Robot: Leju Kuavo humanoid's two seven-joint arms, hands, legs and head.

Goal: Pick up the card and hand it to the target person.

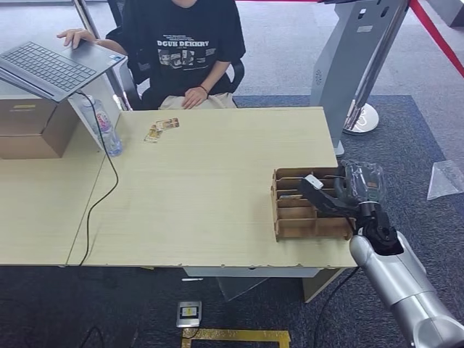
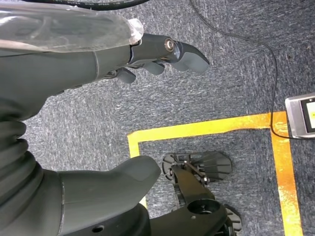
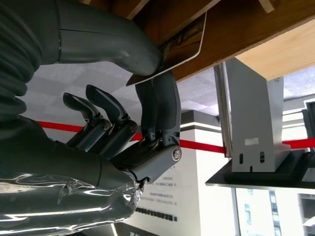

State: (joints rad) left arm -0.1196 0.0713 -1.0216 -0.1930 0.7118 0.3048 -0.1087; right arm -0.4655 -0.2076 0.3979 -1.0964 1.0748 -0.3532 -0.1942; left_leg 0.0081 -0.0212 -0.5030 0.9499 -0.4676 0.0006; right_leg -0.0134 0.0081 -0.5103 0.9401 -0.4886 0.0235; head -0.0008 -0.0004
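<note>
the tabletop carries a slotted wooden card holder at its near right corner, with the seated person at the far edge. the right hand pinches the card between thumb and fingers, right at the holder's slots (the card's far end may be inside a slot). lift it straight out, grip firm, before reaching across. the left hand hangs over the floor, fingers apart, holding nothing.
</note>
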